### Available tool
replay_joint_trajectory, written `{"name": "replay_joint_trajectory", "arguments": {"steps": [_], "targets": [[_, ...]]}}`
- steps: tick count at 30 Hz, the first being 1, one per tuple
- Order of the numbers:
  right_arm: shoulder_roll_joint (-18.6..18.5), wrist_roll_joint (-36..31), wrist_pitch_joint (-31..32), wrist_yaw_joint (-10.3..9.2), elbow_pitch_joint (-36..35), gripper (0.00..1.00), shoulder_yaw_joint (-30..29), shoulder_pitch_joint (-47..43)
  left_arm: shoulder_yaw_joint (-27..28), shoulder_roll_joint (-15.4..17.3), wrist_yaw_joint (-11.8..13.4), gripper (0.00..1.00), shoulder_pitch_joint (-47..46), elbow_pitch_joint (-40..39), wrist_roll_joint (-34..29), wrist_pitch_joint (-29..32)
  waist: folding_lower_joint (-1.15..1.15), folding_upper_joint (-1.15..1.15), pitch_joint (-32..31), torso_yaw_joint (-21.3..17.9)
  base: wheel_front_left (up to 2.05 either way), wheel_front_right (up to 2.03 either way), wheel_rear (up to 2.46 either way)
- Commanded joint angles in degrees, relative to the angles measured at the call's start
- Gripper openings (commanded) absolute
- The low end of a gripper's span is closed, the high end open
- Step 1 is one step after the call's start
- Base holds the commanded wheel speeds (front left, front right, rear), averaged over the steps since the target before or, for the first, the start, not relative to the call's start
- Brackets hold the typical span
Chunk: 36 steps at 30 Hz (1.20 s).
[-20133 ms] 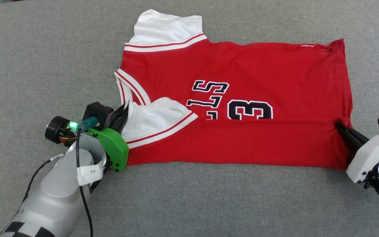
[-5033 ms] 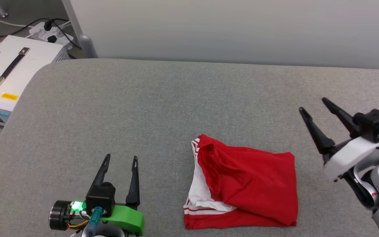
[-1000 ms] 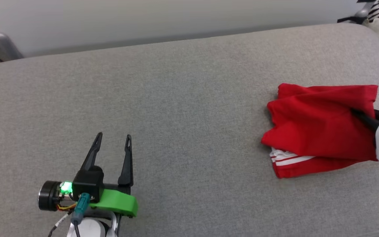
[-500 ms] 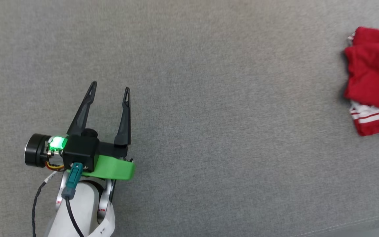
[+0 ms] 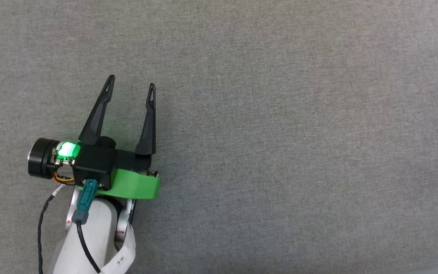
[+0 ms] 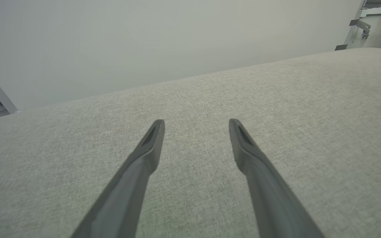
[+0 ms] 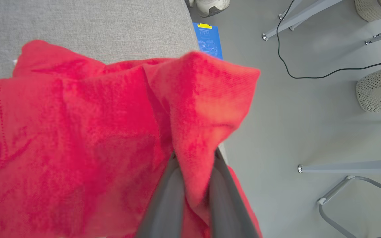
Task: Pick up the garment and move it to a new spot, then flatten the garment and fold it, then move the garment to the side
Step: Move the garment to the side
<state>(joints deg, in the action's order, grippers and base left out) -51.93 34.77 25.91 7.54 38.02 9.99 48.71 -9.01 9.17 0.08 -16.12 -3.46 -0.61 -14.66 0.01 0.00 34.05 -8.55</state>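
Grey-clothed desk (image 5: 280,152); the head camera has turned away from the garment (image 7: 78,132) since a moment ago. Right hand (image 7: 195,155) pinches a red fold of it at the desk's right end. Left hand (image 5: 131,81) hovers, fingers wide apart.

Surface: grey woven fabric (image 5: 280,114), flat and wide, with a rounded far edge.
Wall: plain and pale (image 6: 144,43), rising behind the surface in the left wrist view.
Floor: smooth grey (image 7: 276,115), beside the edge of the surface in the right wrist view.
Blue sheet: flat on the floor (image 7: 209,41), just beside the surface's edge, with a yellow label at its far end.
Cable: thin and black (image 7: 309,76), curving across the floor toward the right edge.
Baskets: two pale perforated ones (image 7: 379,89), at the right edge, well apart.
Metal legs: grey bars with round feet (image 7: 349,167), on the floor.
Shoe: pale (image 7: 210,5), cut off by the top edge.
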Motion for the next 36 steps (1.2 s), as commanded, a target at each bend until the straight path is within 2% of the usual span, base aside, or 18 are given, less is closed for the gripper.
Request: {"name": "replay_joint_trajectory", "arguments": {"steps": [1,2,3,9,15,20,23,26,29,36], "targets": [[0.6,-2.6,-0.7,-0.05,0.9,0.16,0.0,1.3,-0.1,0.5,0.3,1.00,-1.2,-0.3,-0.1,-0.3,-0.01,0.00,-0.3,0.4,0.00,0.00,0.00],[0.8,-3.1,-1.1,-0.05,1.8,0.93,-0.1,1.5,-0.1,0.5,0.4,1.00,-1.1,-0.2,0.0,-0.3,-0.01,0.00,-0.7,0.5,0.00,0.00,0.00],[1.0,-3.4,-1.4,-0.05,2.5,1.00,0.0,1.6,-0.1,0.5,0.5,1.00,-1.0,-0.1,0.1,-0.3,-0.01,0.00,-1.1,0.6,0.00,0.00,0.00],[1.5,-5.0,-6.9,-0.05,3.7,1.00,0.6,1.9,-0.8,-0.1,1.0,1.00,0.3,0.6,0.7,-0.3,-0.01,0.00,-5.4,1.6,0.00,0.00,0.00],[1.6,-5.8,-19.0,-0.05,1.1,1.00,0.4,0.0,-1.3,-1.0,1.6,1.00,3.0,1.8,1.6,-0.3,-0.01,0.00,-11.1,3.5,0.00,0.00,0.00],[3.4,-7.6,-30.4,-0.05,-1.5,1.00,-0.5,-3.0,-1.2,-1.7,2.1,1.00,6.2,2.9,2.4,-0.3,-0.01,0.00,-15.8,5.2,0.00,0.00,0.00],[6.0,-9.5,-37.0,-0.05,-2.7,1.00,-2.6,-4.9,-0.9,-2.0,2.3,1.00,7.8,3.4,2.9,-0.3,-0.01,0.00,-18.1,6.4,0.00,0.00,0.00],[9.6,-11.9,-40.1,-0.05,-5.3,1.00,-4.8,-7.2,-0.5,-2.3,2.4,1.00,9.3,4.1,3.3,-0.3,-0.01,0.00,-20.4,7.6,0.00,0.00,0.00],[13.8,-14.1,-40.8,-0.05,-10.0,1.00,-7.0,-10.0,-0.1,-2.5,2.4,1.00,10.5,4.5,3.6,-0.3,-0.01,0.00,-22.2,8.6,0.00,0.00,0.00],[27.1,-21.0,-40.9,-0.05,-26.7,1.00,-15.5,-21.4,0.3,-3.1,2.2,1.00,12.6,6.0,4.0,-0.3,-0.01,0.00,-26.4,11.2,0.00,0.00,0.00]]}}
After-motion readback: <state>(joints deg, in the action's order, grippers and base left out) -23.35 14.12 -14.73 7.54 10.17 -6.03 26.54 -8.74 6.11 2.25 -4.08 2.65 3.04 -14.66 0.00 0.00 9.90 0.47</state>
